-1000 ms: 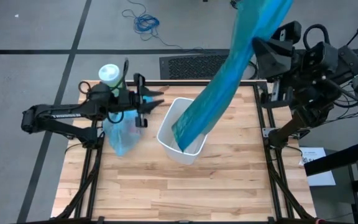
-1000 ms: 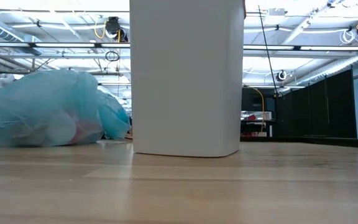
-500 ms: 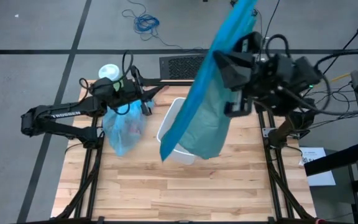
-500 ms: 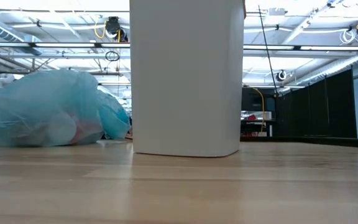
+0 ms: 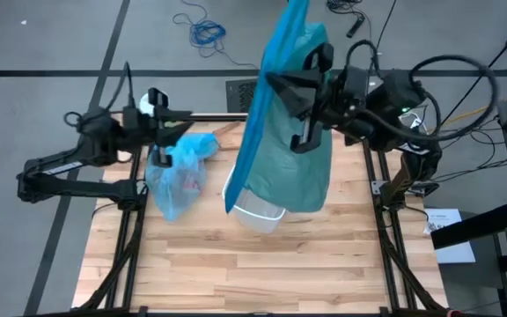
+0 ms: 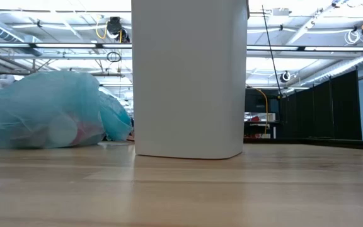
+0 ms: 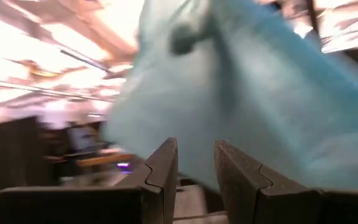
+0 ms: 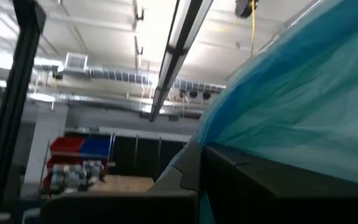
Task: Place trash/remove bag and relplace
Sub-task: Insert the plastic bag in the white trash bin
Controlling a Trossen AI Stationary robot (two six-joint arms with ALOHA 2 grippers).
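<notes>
The right gripper (image 5: pixel 282 84) has its fingers pressed together on a teal-green bag (image 5: pixel 293 145), which hangs over the white wastebasket (image 5: pixel 258 211) and hides most of it. The left gripper (image 5: pixel 179 119) stands partly open above the light blue bag (image 5: pixel 176 174) by the table's (image 5: pixel 262 273) left edge; whether it touches the bag cannot be made out.
</notes>
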